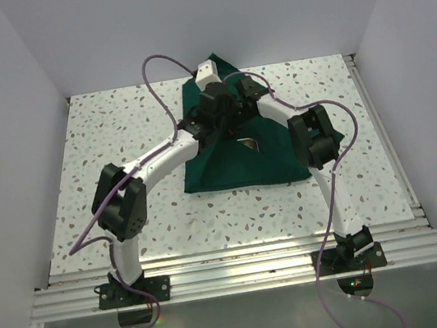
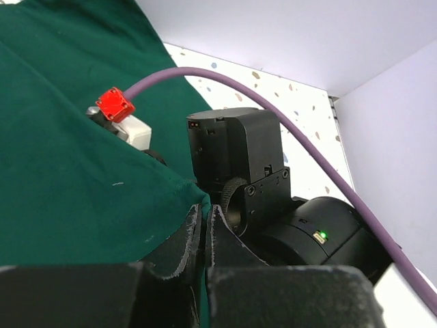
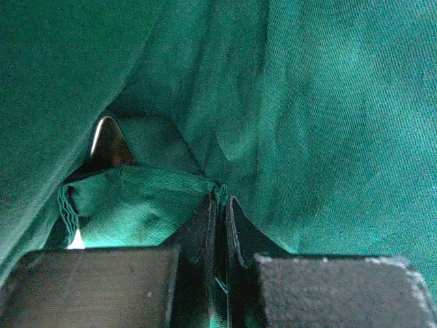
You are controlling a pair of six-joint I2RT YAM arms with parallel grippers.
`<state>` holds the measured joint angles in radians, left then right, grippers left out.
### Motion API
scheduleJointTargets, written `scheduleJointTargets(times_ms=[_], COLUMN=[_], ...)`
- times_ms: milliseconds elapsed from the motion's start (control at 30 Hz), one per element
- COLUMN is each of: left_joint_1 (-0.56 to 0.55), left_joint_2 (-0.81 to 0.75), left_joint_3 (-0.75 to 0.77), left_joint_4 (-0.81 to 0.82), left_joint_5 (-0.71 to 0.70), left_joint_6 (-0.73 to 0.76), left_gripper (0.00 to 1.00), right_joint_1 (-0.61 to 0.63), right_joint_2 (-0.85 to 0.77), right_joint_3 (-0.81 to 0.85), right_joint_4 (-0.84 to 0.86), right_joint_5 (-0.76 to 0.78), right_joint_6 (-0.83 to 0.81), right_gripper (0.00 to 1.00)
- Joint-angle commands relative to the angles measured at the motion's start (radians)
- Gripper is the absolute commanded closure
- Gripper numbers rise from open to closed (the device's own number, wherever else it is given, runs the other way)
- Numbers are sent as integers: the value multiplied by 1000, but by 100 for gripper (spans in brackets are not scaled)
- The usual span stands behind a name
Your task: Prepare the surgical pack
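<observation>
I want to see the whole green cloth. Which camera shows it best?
The top external view: the green cloth shows nearly whole on the table, arms crossing it. The left wrist view catches one edge in the left gripper; the right wrist view, only close folds.

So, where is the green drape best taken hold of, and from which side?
Probably at a corner or raised fold, from above: the green drape is limp and lies spread on the table, so only an edge fits between fingers. The left hand pinches a corner.
</observation>
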<state>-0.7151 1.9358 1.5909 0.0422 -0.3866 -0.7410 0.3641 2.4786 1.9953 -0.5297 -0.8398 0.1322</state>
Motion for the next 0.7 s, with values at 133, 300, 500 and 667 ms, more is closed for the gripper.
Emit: scheduleJointTargets(times_ms=[133, 300, 500, 667], left_joint_1=[-21, -27, -27, -24], left_joint_2=[29, 32, -3, -54], left_joint_3=[93, 80, 24, -31], left_joint_4=[168, 194, 217, 219], left_joint_5=[-84, -90, -86, -119], left_joint_6=[-28, -21, -5, 20], left_gripper=[100, 100, 100, 100], right_joint_1=[18, 18, 9, -2], right_joint_2=[45, 46, 43, 46], right_joint_3=[-3, -4, 36, 102], right_joint_4=[-64, -64, -49, -50], right_joint_5=[24, 19, 16, 2], right_joint_6=[-14, -8, 43, 89], right_gripper=[100, 99, 93, 81])
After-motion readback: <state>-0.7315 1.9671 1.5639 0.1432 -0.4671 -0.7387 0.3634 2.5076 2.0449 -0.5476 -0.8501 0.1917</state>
